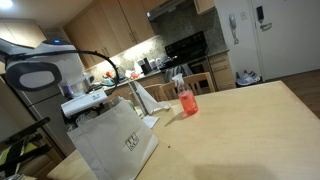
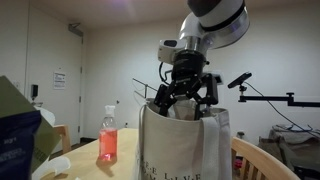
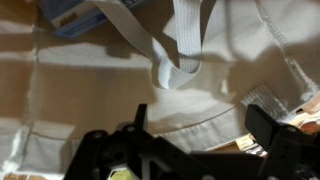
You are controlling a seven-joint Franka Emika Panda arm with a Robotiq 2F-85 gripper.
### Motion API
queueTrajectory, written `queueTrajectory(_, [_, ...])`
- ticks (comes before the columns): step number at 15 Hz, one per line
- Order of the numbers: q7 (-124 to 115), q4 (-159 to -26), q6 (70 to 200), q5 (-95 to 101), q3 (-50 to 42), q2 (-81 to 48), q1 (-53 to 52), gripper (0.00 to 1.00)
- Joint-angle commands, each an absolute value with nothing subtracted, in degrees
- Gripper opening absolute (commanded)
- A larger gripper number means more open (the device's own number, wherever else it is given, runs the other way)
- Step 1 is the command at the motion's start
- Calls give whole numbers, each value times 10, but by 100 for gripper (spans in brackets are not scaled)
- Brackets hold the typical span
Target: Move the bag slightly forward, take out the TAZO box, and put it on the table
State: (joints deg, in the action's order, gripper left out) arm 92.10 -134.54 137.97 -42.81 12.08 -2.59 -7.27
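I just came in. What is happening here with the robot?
The robot arm's gripper hangs at the open top of the white cloth bag, which stands on the table. Its jaws are open and hold nothing. The wrist view looks into the bag, but I cannot make out the TAZO box there. A pink bottle stands beside the bag.

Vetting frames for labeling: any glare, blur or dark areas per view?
In an exterior view, cabinet lights glare behind while the bag sits dim in front. In an exterior view, the snack bag near the lens is blurred; the gripper is sharper. Wrist view: soft overall, shadow bands across the bag's cloth, fingers nearly black.
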Motion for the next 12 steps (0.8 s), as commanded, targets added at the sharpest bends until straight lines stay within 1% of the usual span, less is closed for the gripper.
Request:
queueTrajectory(1, [874, -1382, 1374, -396, 108, 23, -76, 100])
queueTrajectory(4, [810, -1388, 1380, -323, 98, 29, -75, 100])
queueTrajectory(10, [723, -1364, 1389, -177, 87, -19, -75, 100])
queueTrajectory(11, [723, -1359, 1390, -176, 87, -29, -75, 100])
queueTrajectory(12, [739, -1370, 1380, -195, 89, -11, -74, 100])
